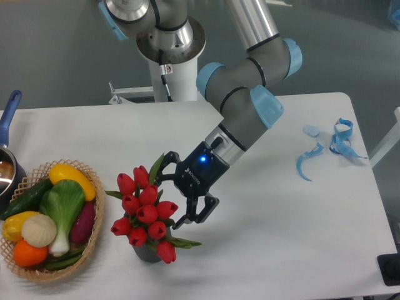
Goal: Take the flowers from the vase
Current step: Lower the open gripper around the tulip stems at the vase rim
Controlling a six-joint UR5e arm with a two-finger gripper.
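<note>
- The flowers [145, 212], a bunch of red tulip buds with green leaves, are seen standing in the vase [146, 252] at the near side of the white tabletop [281, 237], a little left of the middle.
- Only the lower part of the dark grey vase is shown under the buds; the rest is hidden by them.
- The pincer [170, 199] is held wide, with nothing gripped between its fingers.
- It is placed just at the right side of the bunch: one finger is seen at the far right, by a green leaf, and the other at the near right, by the red buds.
- Whether the fingers touch the flowers cannot be told.
- A blue light is seen on the body of the pincer.
- A wicker basket [94, 240] with colourful vegetables is placed left of the vase, near the left edge.
- Blue ribbon pieces [331, 147] are found well apart, at the far right of the tabletop.
</note>
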